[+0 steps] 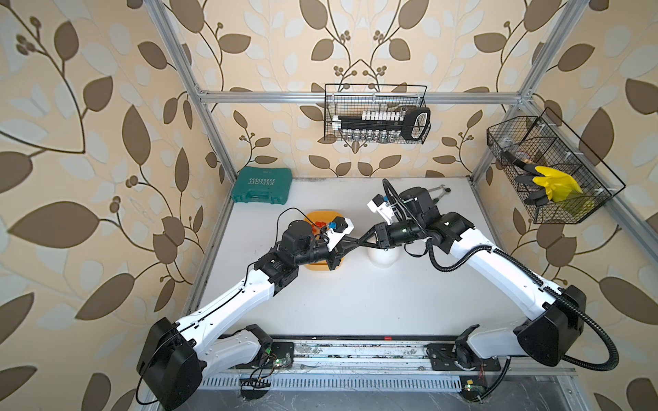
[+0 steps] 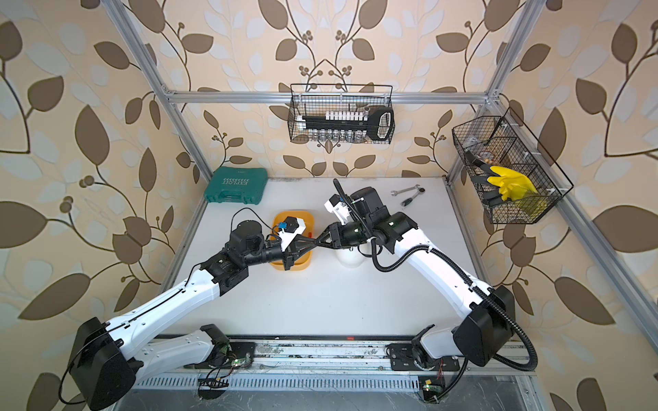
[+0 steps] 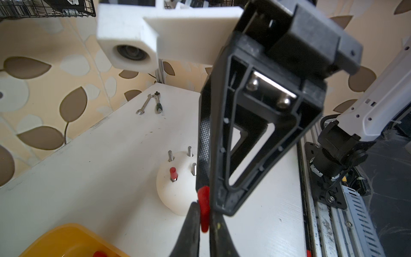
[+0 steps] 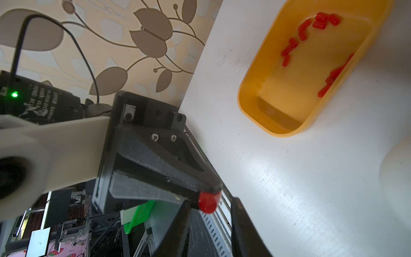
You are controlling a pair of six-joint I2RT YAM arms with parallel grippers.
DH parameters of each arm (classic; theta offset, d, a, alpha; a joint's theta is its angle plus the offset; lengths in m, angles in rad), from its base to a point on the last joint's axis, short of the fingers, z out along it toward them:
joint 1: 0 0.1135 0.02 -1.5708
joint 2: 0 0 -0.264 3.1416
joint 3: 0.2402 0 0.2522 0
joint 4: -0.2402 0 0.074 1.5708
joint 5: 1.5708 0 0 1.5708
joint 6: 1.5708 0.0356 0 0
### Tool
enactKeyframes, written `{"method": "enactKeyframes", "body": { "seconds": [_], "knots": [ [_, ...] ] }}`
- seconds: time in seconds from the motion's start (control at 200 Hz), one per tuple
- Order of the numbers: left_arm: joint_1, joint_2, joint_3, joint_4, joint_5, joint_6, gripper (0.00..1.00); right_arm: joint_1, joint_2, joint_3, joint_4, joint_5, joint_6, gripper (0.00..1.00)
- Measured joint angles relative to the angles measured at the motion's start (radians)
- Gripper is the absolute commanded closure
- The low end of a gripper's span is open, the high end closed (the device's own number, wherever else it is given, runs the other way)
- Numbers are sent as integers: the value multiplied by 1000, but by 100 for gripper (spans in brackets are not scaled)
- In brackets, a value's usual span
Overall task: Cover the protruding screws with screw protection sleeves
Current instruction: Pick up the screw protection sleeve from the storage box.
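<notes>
1 of 4 screws (image 3: 190, 151) on the dome (image 3: 175, 198) mid-table (image 3: 89, 178) is capped, 3 left bare; a sleeve (image 3: 203, 197) is pinched by the left gripper (image 3: 204, 211) between the right gripper's (image 4: 212, 204) open jaws.

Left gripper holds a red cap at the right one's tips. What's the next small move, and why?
Probably close the right gripper on the red cap: the left gripper pinches it, the right's jaws stand open either side, and three studs on the dome are bare.
</notes>
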Motion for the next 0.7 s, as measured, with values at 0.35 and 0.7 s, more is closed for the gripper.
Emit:
{"method": "enactKeyframes", "body": {
  "seconds": [0.35,0.7],
  "knots": [
    [-1,0,-2,-8,1,3,87,2,16,0,47,0,43,79],
    [-5,-1,-2,-11,0,4,87,6,21,0,51,0,48,83]
  ]
}}
